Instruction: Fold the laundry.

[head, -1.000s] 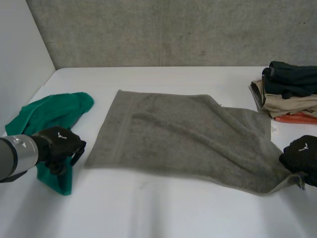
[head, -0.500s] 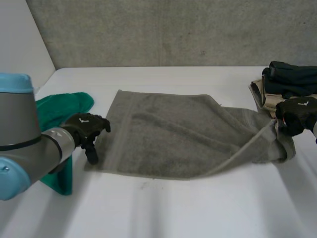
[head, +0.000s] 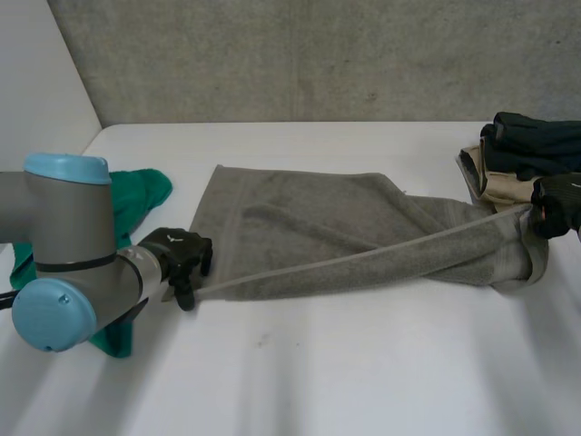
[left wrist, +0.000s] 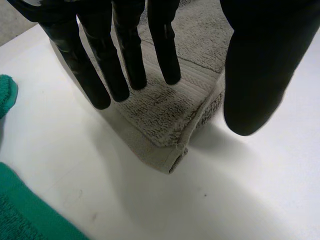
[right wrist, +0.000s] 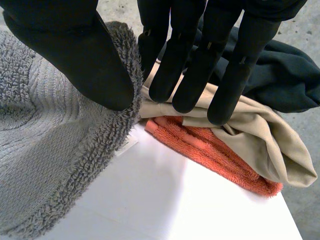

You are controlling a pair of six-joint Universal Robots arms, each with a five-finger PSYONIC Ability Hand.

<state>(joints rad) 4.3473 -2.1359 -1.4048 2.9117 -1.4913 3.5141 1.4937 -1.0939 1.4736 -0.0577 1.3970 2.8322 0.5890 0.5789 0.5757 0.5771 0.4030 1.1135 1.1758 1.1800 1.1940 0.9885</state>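
Grey terry towel lies across the middle of the white table. Its near edge is raised and drawn in a taut line from one hand to the other, so the right part is doubled over on itself. The left hand is at the towel's near left corner. In the left wrist view its fingers are straight and lie over the corner, with the thumb apart on the other side and the corner folded up between them. The right hand is at the towel's far right end and pinches the thick hem between the thumb and the straight fingers. Just behind those fingers sits a pile of folded clothes: a dark green garment on top, a beige cloth under it, and an orange terry towel at the bottom. The towel's end reaches up to this pile. A crumpled green cloth lies near the left hand, partly hidden behind the left arm and apart from the towel's corner. A concrete wall backs the table.
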